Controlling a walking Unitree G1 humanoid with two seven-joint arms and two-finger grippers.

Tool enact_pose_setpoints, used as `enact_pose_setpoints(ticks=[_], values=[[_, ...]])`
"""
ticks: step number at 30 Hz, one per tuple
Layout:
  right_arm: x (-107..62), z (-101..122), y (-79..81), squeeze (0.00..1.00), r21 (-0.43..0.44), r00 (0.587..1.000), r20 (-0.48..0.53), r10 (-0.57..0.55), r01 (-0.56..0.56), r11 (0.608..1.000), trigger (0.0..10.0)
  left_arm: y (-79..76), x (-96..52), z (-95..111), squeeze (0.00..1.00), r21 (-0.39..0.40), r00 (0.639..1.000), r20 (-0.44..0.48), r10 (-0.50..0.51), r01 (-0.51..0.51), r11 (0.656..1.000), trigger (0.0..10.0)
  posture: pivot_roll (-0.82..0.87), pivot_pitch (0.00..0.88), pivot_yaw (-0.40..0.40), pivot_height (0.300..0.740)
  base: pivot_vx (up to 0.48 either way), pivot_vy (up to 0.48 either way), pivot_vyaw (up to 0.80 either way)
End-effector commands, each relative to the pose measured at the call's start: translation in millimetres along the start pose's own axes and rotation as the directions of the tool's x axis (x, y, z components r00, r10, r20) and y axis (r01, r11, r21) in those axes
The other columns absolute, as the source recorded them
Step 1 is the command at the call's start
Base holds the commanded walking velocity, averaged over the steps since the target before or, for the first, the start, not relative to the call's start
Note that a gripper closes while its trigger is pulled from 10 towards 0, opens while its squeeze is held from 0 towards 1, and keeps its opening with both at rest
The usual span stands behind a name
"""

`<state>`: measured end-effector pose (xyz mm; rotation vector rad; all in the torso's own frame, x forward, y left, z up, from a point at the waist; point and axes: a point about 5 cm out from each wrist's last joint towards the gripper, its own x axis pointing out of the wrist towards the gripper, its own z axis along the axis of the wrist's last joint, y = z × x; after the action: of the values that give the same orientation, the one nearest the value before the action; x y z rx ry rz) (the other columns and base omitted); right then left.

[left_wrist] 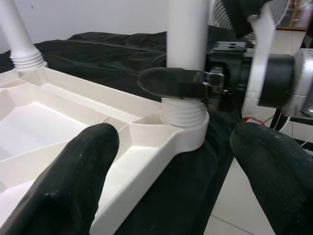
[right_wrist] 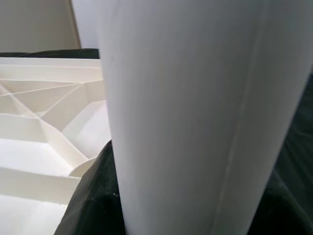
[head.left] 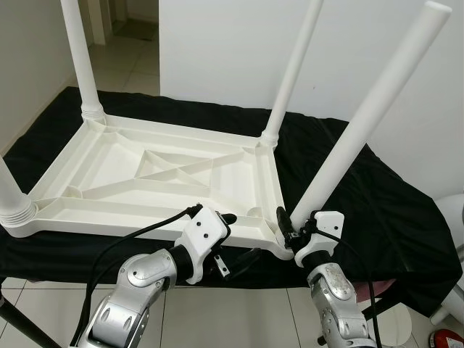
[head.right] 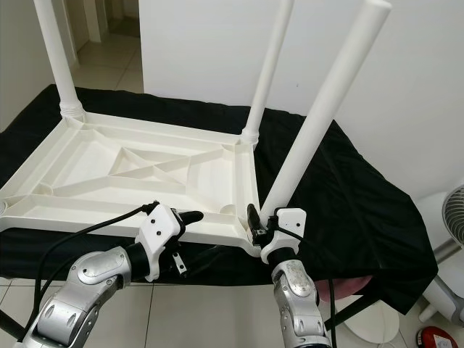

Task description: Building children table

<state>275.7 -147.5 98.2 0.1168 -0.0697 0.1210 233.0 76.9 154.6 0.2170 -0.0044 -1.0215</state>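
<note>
A white plastic children's table (head.left: 145, 138) lies upside down on a black-draped surface. Its legs stand up at the far left (head.left: 80, 58), far right (head.left: 293, 72) and near left (head.left: 11, 196). The near right leg (head.left: 370, 123) leans to the right from the corner socket. My right gripper (head.left: 295, 226) is shut on this leg just above its threaded collar (left_wrist: 183, 112); the leg (right_wrist: 195, 117) looms close in the right wrist view. My left gripper (head.left: 238, 239) is open at the table's near rim, left of that corner, with its fingers (left_wrist: 73, 181) spread on either side of the rim.
The black cloth (head.left: 377, 210) hangs over the support's edges. A white wall rises close behind. Tiled floor (head.left: 239, 319) lies below me. A white fan (head.right: 453, 210) and a red object (head.left: 446, 339) stand at the right. A doorway opens at the back left.
</note>
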Motion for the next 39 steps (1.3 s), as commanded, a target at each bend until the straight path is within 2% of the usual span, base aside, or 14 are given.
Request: enact_pose_setpoints(ticks=[1, 8, 12, 26, 39], values=[[-7.0, -19.8, -12.2, 0.0, -0.01, 0.991, -0.107, -0.08, 0.08, 0.997, 10.0, 1.6, 1.5, 3.2, 0.0, 0.02, 0.997, 0.011, 0.076, -0.076, 0.997, 10.0, 0.02, 0.0, -0.117, 0.74, 0.0, 0.0, 0.0], [-2.4, -18.9, -8.5, 0.0, 0.021, 0.98, -0.118, -0.159, 0.163, 0.986, 10.0, 0.1, 2.1, 3.5, 0.0, 0.021, 0.997, 0.013, 0.075, -0.075, 0.997, 10.0, 0.02, 0.0, -0.124, 0.74, 0.0, 0.0, 0.0], [-1.4, -20.6, -3.8, 0.0, 0.077, 0.97, -0.13, -0.203, 0.214, 0.974, 10.0, -1.2, 3.1, 2.9, 0.0, 0.02, 0.997, 0.014, 0.075, -0.075, 0.997, 10.0, 0.02, 0.0, -0.127, 0.74, 0.0, 0.0, 0.0], [-1.1, -12.7, -14.1, 0.0, 0.035, 0.926, -0.095, -0.364, 0.369, 0.929, 10.0, -4.2, 5.9, 2.7, 0.0, 0.018, 0.997, 0.019, 0.072, -0.072, 0.997, 10.0, 0.02, 0.0, -0.138, 0.74, 0.0, 0.0, 0.0], [7.9, 8.9, -15.7, 0.0, 0.03, 0.911, -0.018, -0.411, 0.411, 0.911, 10.0, -4.8, 7.9, 2.6, 0.0, 0.021, 0.997, 0.023, 0.076, -0.076, 0.997, 10.0, 0.01, 0.0, -0.142, 0.74, 0.0, 0.0, 0.0]])
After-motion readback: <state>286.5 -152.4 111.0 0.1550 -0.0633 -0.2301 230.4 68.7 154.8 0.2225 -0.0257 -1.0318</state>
